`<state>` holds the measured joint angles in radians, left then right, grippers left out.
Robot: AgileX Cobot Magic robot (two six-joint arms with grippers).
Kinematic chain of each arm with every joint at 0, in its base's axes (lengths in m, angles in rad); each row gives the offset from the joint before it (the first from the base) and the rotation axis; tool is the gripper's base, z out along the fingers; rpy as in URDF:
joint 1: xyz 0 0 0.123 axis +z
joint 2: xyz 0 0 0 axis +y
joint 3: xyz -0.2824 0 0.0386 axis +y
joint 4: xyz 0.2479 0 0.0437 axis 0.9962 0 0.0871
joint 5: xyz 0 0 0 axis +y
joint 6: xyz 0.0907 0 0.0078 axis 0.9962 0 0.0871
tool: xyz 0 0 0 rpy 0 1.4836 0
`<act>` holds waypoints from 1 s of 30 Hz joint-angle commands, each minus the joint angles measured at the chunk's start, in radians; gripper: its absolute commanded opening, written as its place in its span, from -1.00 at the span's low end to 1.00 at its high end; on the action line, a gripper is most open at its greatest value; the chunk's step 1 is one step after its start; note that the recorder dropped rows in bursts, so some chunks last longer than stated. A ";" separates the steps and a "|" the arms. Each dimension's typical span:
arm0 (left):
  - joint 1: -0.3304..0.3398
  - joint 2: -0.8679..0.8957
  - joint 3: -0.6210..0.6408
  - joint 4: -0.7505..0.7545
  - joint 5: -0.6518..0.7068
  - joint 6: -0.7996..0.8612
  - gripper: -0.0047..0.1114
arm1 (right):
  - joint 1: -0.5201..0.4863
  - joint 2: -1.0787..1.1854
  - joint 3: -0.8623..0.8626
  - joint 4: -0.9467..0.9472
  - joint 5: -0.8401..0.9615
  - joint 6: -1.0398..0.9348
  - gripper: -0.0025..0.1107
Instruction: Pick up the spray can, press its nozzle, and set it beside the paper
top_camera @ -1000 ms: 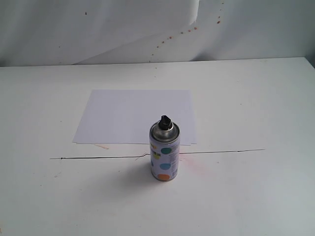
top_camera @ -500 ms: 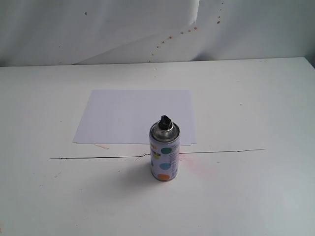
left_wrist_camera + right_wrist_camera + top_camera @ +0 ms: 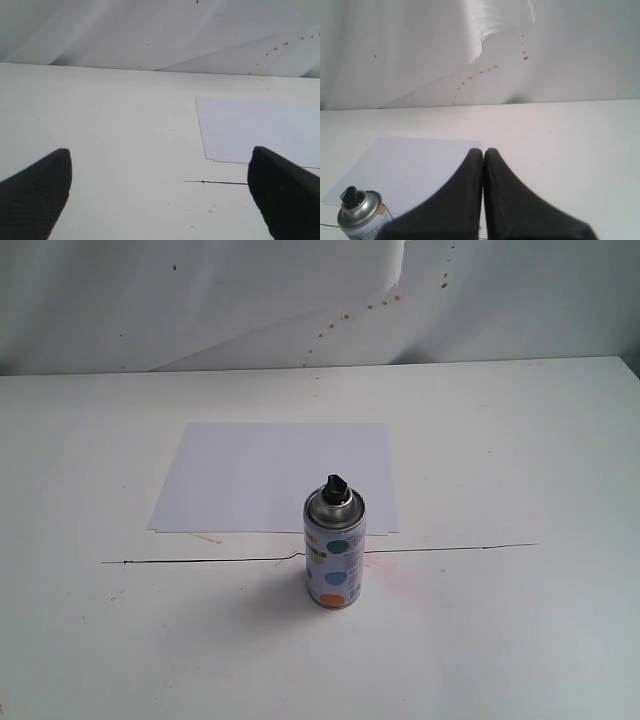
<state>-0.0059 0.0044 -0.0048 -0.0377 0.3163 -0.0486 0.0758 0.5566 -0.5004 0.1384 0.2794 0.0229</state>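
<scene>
The spray can (image 3: 334, 550) stands upright on the white table, white with teal, blue and orange dots, just in front of the paper's near edge. Its black nozzle (image 3: 333, 489) tops the silver dome. The paper (image 3: 275, 477) lies flat behind it. No arm shows in the exterior view. In the left wrist view my left gripper (image 3: 160, 165) is open, its black fingers wide apart over bare table, with the paper (image 3: 260, 127) ahead. In the right wrist view my right gripper (image 3: 483, 152) is shut with nothing in it, and the can (image 3: 362, 215) stands off to one side, apart from it.
A thin black line (image 3: 320, 555) runs across the table just behind the can's base. A faint pinkish stain (image 3: 400, 580) marks the table beside the can. A crumpled white backdrop (image 3: 300, 300) with small red spots hangs behind the table.
</scene>
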 commanded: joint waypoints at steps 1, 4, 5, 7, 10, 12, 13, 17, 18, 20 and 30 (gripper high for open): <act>-0.005 -0.004 0.005 -0.005 -0.002 0.000 0.61 | -0.005 0.006 0.041 0.016 -0.086 0.000 -0.96; -0.005 -0.004 0.005 -0.005 -0.002 0.000 0.61 | -0.005 0.006 0.050 0.073 -0.131 0.000 -0.96; -0.005 -0.004 0.005 -0.005 -0.002 0.000 0.61 | -0.005 0.006 0.050 0.075 -0.135 0.000 -0.96; -0.005 -0.004 0.005 -0.005 -0.002 0.000 0.61 | -0.005 0.006 0.050 0.075 -0.139 -0.016 -0.96; -0.005 -0.004 0.005 -0.005 -0.002 0.000 0.61 | -0.005 0.006 0.050 0.056 -0.137 -0.120 -0.96; -0.005 -0.004 0.005 -0.005 -0.002 0.000 0.61 | -0.005 0.006 0.050 -0.010 -0.137 -0.128 -0.96; -0.005 -0.004 0.005 -0.005 -0.002 0.000 0.61 | -0.005 0.006 0.050 -0.062 -0.137 -0.118 -0.96; -0.005 -0.004 0.005 -0.005 -0.002 0.000 0.61 | -0.005 0.006 0.050 -0.190 -0.154 0.018 -0.96; -0.005 -0.004 0.005 -0.005 -0.002 0.000 0.61 | -0.005 0.008 0.050 -0.202 -0.164 0.052 -0.96; -0.005 -0.004 0.005 -0.005 -0.002 0.000 0.61 | -0.005 0.026 0.050 -0.215 -0.184 0.062 -0.96; -0.005 -0.004 0.005 -0.005 -0.002 0.000 0.61 | 0.151 0.325 0.050 -0.224 -0.362 0.062 -0.96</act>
<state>-0.0059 0.0044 -0.0048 -0.0377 0.3163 -0.0486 0.1818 0.7997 -0.4574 -0.0727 -0.0361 0.0789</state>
